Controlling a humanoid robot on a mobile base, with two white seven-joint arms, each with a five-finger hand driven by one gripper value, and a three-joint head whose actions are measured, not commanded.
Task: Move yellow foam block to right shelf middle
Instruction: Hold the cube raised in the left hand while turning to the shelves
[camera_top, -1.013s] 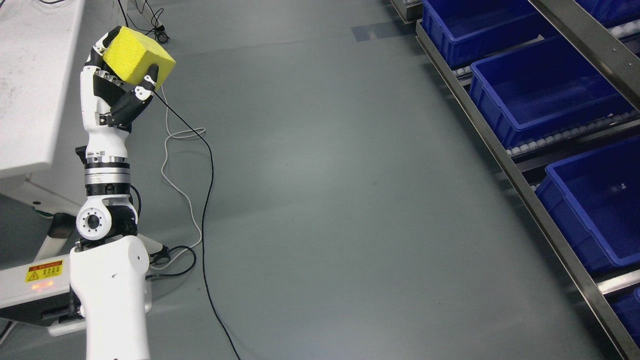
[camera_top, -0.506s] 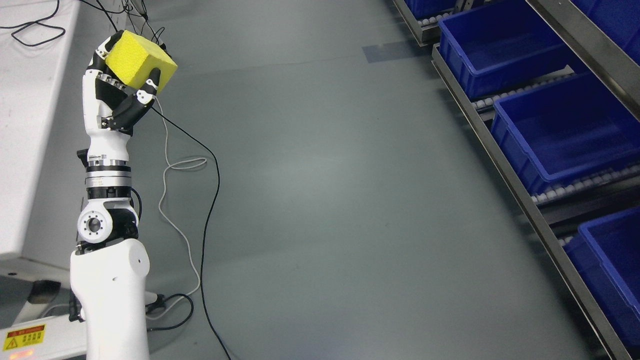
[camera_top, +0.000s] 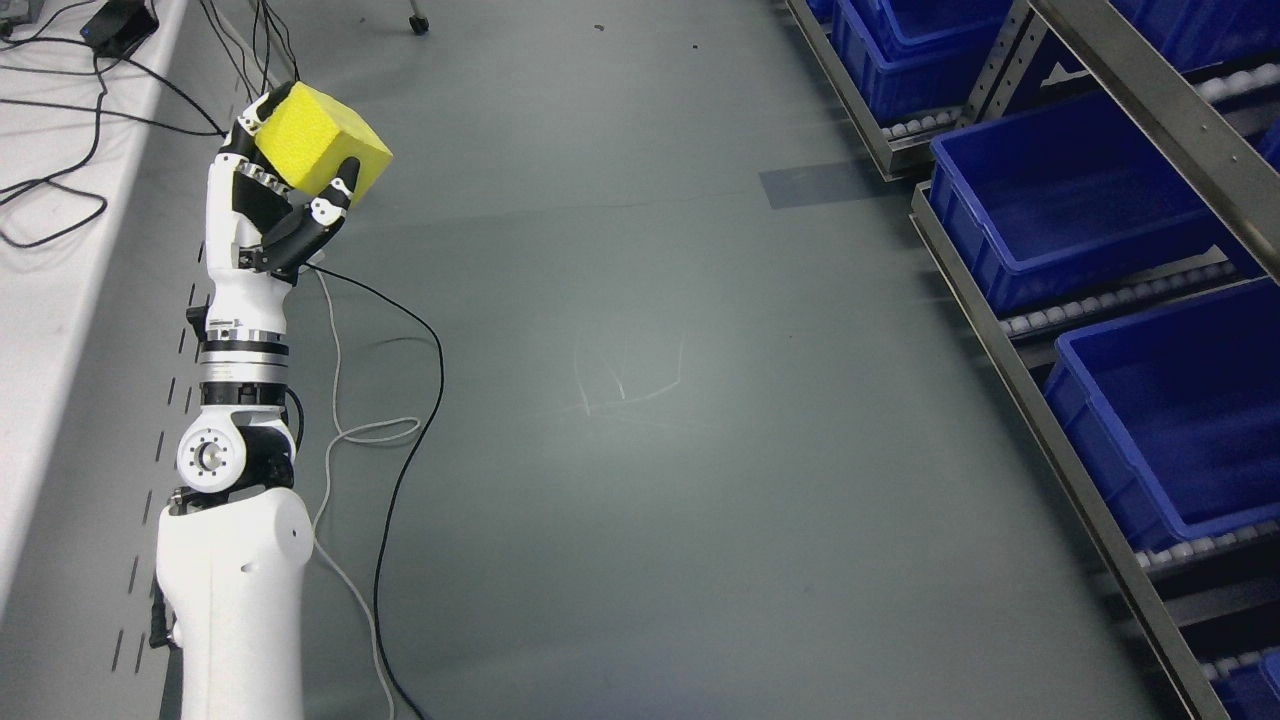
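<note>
View shifted since earlier; one block (camera_top: 322, 152) still held up, left hand (camera_top: 283, 205) fingers clamped on it.
Three nearest blue bins (camera_top: 1060, 205) on the shelf (camera_top: 1010, 330) are seen empty.

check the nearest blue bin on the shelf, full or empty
Empty, as far as shows: the blue bin has only bare blue floor inside; its right part is cut off. The yellow foam block is in the left hand.

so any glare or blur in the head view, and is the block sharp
Head view: soft pale glare on the floor mid-frame; the block in the left hand is sharp and evenly lit; the blue bins at right look crisp, no motion blur.
</note>
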